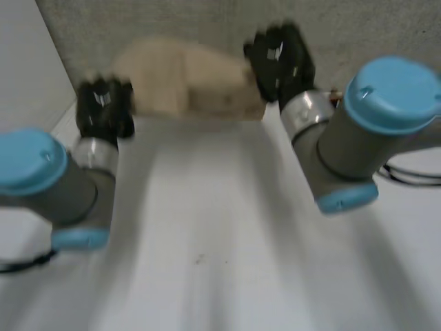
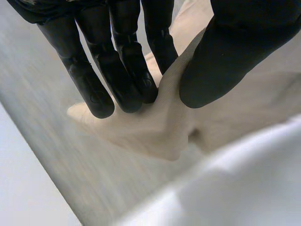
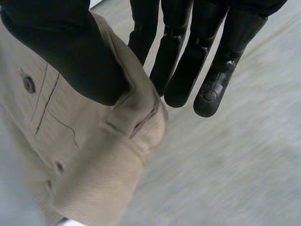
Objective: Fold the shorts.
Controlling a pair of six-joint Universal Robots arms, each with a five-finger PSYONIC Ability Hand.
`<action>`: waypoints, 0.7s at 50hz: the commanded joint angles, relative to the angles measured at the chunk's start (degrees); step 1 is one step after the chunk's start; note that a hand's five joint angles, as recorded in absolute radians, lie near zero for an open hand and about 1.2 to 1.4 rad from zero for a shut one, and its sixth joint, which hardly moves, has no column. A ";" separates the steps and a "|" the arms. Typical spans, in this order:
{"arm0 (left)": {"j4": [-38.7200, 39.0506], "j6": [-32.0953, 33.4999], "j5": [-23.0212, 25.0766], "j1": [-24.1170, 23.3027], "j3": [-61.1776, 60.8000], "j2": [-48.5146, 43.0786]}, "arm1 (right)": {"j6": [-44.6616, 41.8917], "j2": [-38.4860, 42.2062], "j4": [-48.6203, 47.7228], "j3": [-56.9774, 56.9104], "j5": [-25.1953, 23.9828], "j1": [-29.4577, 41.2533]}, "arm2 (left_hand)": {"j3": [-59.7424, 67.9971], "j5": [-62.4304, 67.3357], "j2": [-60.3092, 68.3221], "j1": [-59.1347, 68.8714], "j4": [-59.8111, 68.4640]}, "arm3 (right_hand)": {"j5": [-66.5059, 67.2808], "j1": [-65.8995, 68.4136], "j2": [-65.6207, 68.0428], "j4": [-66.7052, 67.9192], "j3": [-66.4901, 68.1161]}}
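Pinching a cloth fold at 1 end of beige shorts [image 1: 186, 86] with left hand [image 2: 117, 61], pinching waistband [image 3: 108, 160] end with right hand [image 3: 70, 56], both thumb-to-fingers, near surface [image 1: 207, 221] far edge

Arms extended forward, left robot hand [image 2: 117, 66] pinching shorts [image 2: 150, 132], right robot hand [image 3: 70, 47] likewise
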 commanded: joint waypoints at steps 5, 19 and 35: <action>-21.42 -3.57 0.18 -6.43 -12.52 1.84 | -1.82 -0.16 10.08 13.38 0.42 -0.41 | -31.26 -28.41 -31.76 -28.54 -31.33 | 13.61 24.59 12.61 11.90 12.13; -27.00 -4.63 2.45 2.70 -1.90 8.62 | -4.37 -7.19 10.26 25.59 -10.01 -3.13 | -50.34 -47.49 -50.84 -47.62 -50.41 | 13.61 24.59 12.61 11.90 12.13; -31.12 -3.49 24.95 7.28 18.86 -11.41 | -4.02 -16.95 4.02 31.41 -14.08 -2.87 | -43.96 -41.11 -44.45 -41.23 -44.03 | 13.61 24.59 12.61 11.90 12.13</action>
